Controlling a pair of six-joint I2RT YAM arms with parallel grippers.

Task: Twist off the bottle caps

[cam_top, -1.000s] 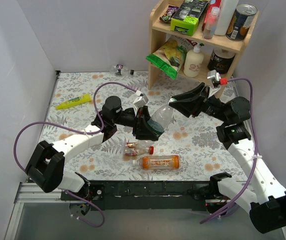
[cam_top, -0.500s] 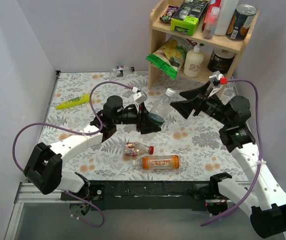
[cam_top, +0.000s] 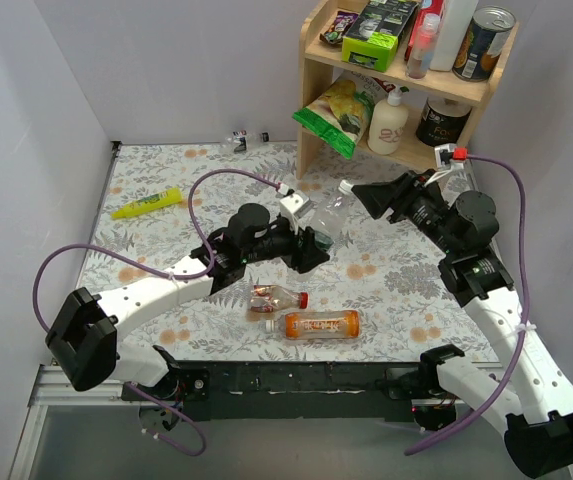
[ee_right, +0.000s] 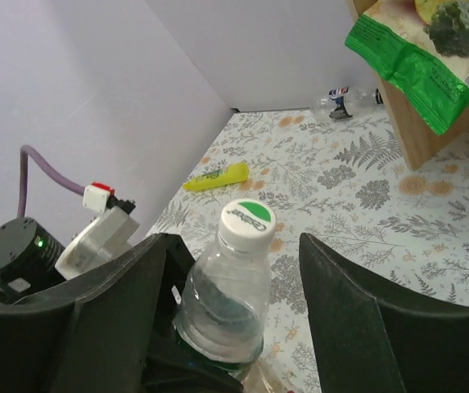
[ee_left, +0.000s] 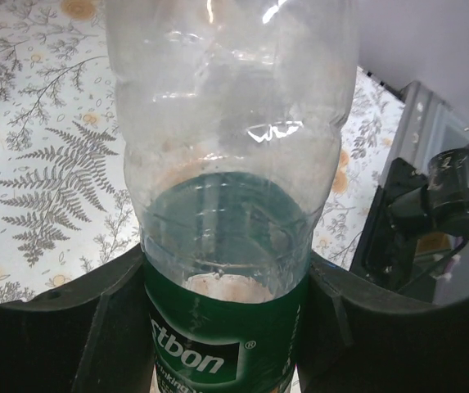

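Observation:
My left gripper point(cam_top: 311, 245) is shut on the green-labelled bottle point(cam_top: 324, 222) and holds it tilted, neck up and towards the right, above the table. In the left wrist view the fingers point(ee_left: 46, 327) clamp the bottle point(ee_left: 234, 196) at its label. Its whitish cap point(ee_right: 248, 223), with a green mark on top, is on the neck. My right gripper point(ee_right: 234, 250) is open, its jaws just short of the cap and neither touching it; it also shows in the top view point(cam_top: 358, 193). A reddish-labelled bottle point(cam_top: 274, 298) with a red cap point(cam_top: 304, 299) and an orange bottle point(cam_top: 321, 324) lie near the front.
A dark-blue-labelled bottle point(cam_top: 246, 138) lies by the back wall. A yellow tube point(cam_top: 146, 203) lies at the left. A wooden shelf point(cam_top: 396, 75) at the back right holds a green bag point(cam_top: 338, 115), a pump bottle point(cam_top: 391, 120) and tins.
My left arm has turned the green-labelled bottle and pointed its neck at the right gripper. The right gripper has moved in so that its open jaws are just short of the cap.

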